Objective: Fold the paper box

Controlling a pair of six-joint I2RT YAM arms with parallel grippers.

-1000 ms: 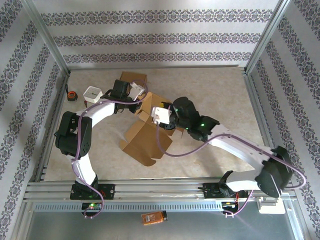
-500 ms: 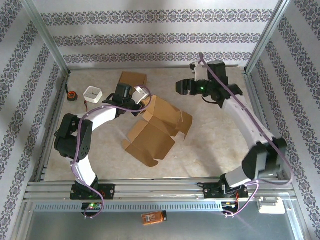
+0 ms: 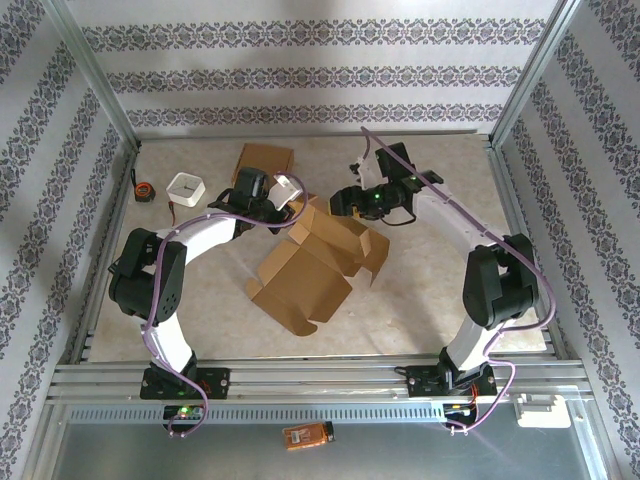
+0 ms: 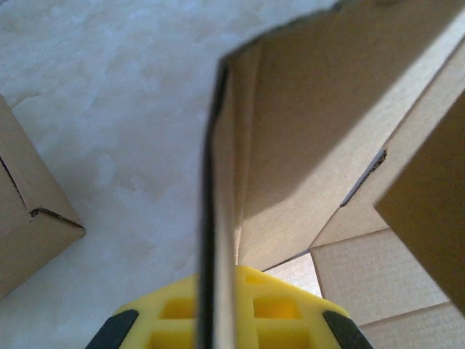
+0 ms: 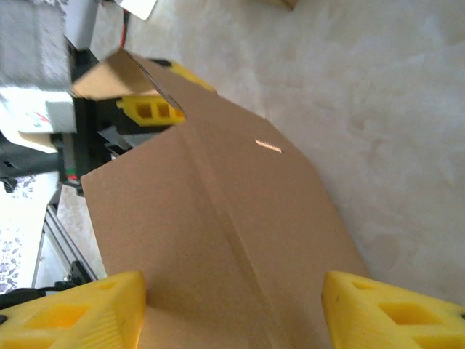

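The table (image 3: 440, 260) carries the box (image 3: 300, 280) near its middle, a little left of centre, between the two arms. It is far from folded. From above it lies as a loose brown shell, with one large panel flat on the near side, two panels raised and leaning at the far side, and a small flap sticking out to the right. No walls stand square and no flaps are tucked, so I judge the task to be in its early part. The walls are yet to be raised, the corners formed and the flaps closed, which is nearly all the shaping.

The left gripper (image 4: 218, 320) is pressed together on the edge of an upright flap (image 4: 225, 182) at the box's far left corner. Its wrist view shows the cardboard edge running straight down between the yellow fingers, so this corner is held.

The right gripper (image 5: 232, 313) is spread wide at the far right of the box. Its two fingers stand well apart with a creased panel (image 5: 218, 218) showing between them. Whether the fingers touch that panel I cannot tell, but they do not pinch it.

A closed cardboard box (image 3: 266, 158), a small white box (image 3: 186, 187) and a tape measure (image 3: 145, 190) lie at the far left, apart from the work.
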